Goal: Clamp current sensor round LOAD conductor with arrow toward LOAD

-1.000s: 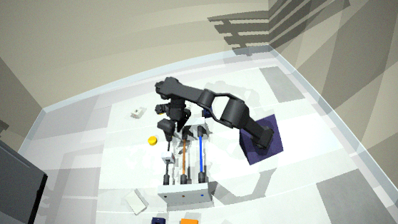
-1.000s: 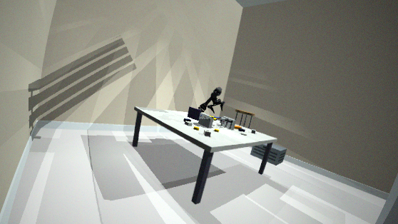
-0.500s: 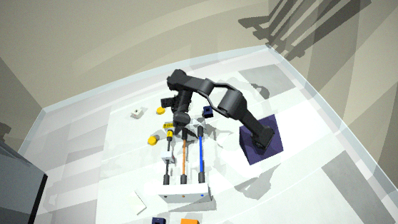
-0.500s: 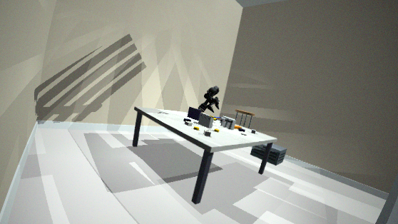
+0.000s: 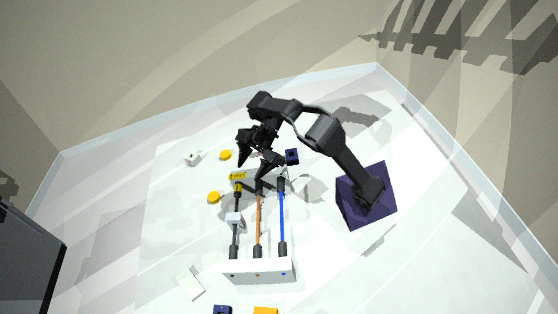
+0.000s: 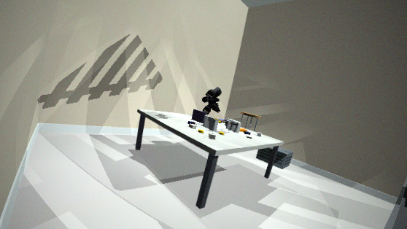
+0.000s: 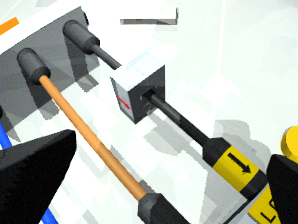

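Top view: The gripper (image 5: pixel 257 161) hangs over the upper ends of three parallel conductors, jaws released and grasping nothing. The split-core sensor (image 5: pixel 234 218), a small white box, sits around the black conductor (image 5: pixel 234 220), partway along its length. That conductor carries a yellow sleeve (image 5: pixel 238 188) near its upper end, just beside a yellow label plate (image 5: pixel 237 176). The orange conductor (image 5: pixel 258 219) and the blue conductor (image 5: pixel 281 216) run beside it, each ending in dark cylindrical ferrules. All three enter a white terminal block (image 5: pixel 258 270) at the lower end. Two yellow discs (image 5: pixel 225 155) (image 5: pixel 214 197), a small white block (image 5: pixel 192 158) and a navy cube (image 5: pixel 291 156) lie around the fixture. The arm stands on a dark purple base plate (image 5: pixel 366 195).

Exterior view: The table (image 6: pixel 204 136) has a pale top and dark square legs. The arm is folded low over the fixture; the small parts are too small to tell apart.

Wrist view: The sensor (image 7: pixel 139 95) is a matte grey-white block with a red mark on its near face, closed around the black conductor (image 7: pixel 180 123). The yellow sleeve (image 7: pixel 234 164) bears a black arrow. Both dark fingertips frame the view, well apart from the sensor. The orange conductor (image 7: pixel 89 132) crosses between them.
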